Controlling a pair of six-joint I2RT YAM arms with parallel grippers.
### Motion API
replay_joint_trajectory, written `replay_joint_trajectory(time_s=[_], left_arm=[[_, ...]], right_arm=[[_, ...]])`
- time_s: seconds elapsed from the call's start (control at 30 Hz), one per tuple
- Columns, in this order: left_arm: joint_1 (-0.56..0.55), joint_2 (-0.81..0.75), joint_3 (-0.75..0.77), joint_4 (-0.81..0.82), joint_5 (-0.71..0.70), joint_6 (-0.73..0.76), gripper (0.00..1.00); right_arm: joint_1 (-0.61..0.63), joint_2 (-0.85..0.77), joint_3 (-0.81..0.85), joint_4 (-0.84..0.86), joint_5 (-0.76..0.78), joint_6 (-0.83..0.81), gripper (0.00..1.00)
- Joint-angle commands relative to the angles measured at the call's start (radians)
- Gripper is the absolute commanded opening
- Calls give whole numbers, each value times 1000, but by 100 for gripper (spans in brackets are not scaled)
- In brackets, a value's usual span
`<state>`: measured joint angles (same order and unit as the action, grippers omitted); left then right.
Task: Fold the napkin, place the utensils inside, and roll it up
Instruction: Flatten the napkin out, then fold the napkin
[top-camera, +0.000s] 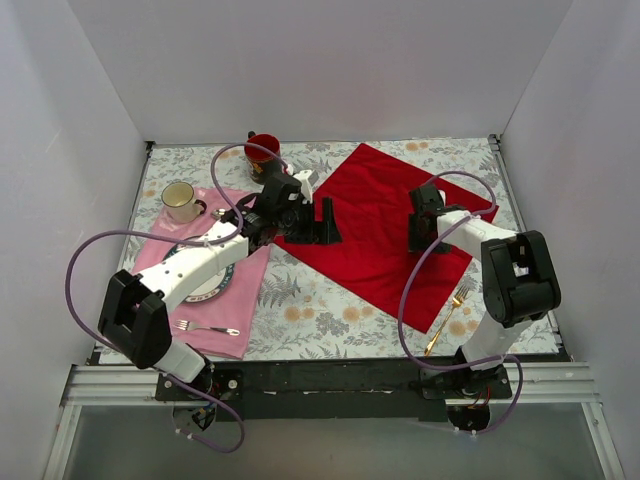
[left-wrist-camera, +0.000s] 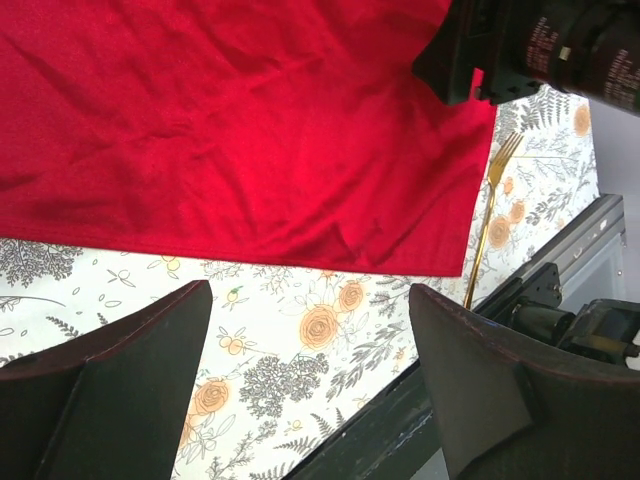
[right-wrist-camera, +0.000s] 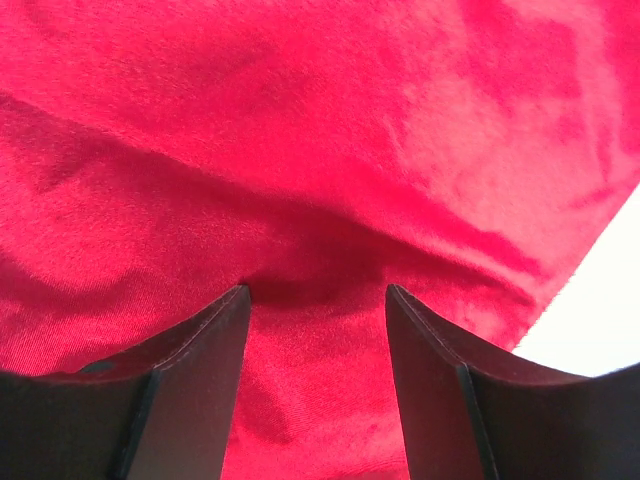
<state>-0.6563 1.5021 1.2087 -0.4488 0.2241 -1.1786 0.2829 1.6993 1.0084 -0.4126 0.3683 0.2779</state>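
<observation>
Your right gripper (right-wrist-camera: 315, 345) is released. Its two dark fingers stand apart and point down at the plain bright red cloth napkin (right-wrist-camera: 330, 150), with a shadowed crease of fabric between the tips. You cannot tell from this view whether the tips touch the cloth. Seen from above, that gripper sits over the right part of the napkin, near its right corner.

Your left gripper (left-wrist-camera: 310, 385) is also released, jaws wide with nothing between them. It hangs over the floral-printed tablecloth (left-wrist-camera: 300, 330), just off the napkin's near-left edge.

The napkin lies spread open and unfolded, turned like a diamond, on the middle and right of the table; it is lightly wrinkled. The slim gold-coloured metal fork (top-camera: 446, 322) lies on the tablecloth just beside the napkin's near-right edge. It is apart from the cloth, with its tines toward the back of the table.

To the left, a pale pink cloth placemat (top-camera: 240, 295) carries a white round plate with a dark patterned rim (top-camera: 215, 290), which is partly hidden under your left arm. A silver fork (top-camera: 208, 328) lies on the mat's near end. A cream ceramic mug (top-camera: 180, 200) stands at the mat's far corner, and a small red cup (top-camera: 262, 147) stands near the back edge.
</observation>
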Motion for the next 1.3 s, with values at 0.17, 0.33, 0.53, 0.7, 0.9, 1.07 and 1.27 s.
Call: replay_joint_trajectory(time_s=[0.17,0.33,0.53,0.7,0.9,1.07,1.27], left_arm=[[6,-123,5,-31,-104,-10,81],[7,-212,14,-54,-395,-76,90],[9,-316,45,-146,-635,-115,94],[9,-482,-18,-139,-749,-136,96],[9,-617,-29,-125,-836,-107,96],[9,-664,-38,-97,-844,-64,96],[9,-666,-52,-94,-818,-58,96]], right_arm=[[149,-22,150,-155,244,-11,64],[401,34,311,-140,140,33,67],[570,297,591,-35,-22,73,63],[639,474,808,-13,-26,76,51],[661,571,884,64,-84,78,40],[676,635,940,57,-77,60,41],[690,663,966,93,-65,20,45]])
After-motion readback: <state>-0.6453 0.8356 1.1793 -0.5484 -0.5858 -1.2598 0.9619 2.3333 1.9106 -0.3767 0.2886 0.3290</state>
